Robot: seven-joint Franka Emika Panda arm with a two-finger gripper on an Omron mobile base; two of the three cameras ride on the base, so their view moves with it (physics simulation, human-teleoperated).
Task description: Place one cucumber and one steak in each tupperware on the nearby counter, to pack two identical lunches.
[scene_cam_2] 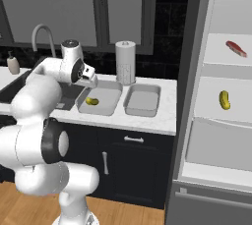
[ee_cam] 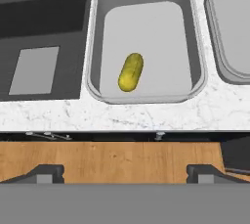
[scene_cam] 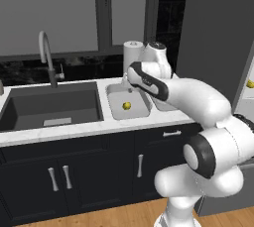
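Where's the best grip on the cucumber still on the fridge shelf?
Probably across the middle of the cucumber, jaws closing on its narrow width. It lies flat on the open fridge shelf, roughly upright in the right base view, so come in from the open front, slightly above. The gripper is open and empty.

Counter [ee_cam: 146,115]: two tupperware [ee_cam: 193,32], paper-towel roll [scene_cam_2: 125,62].
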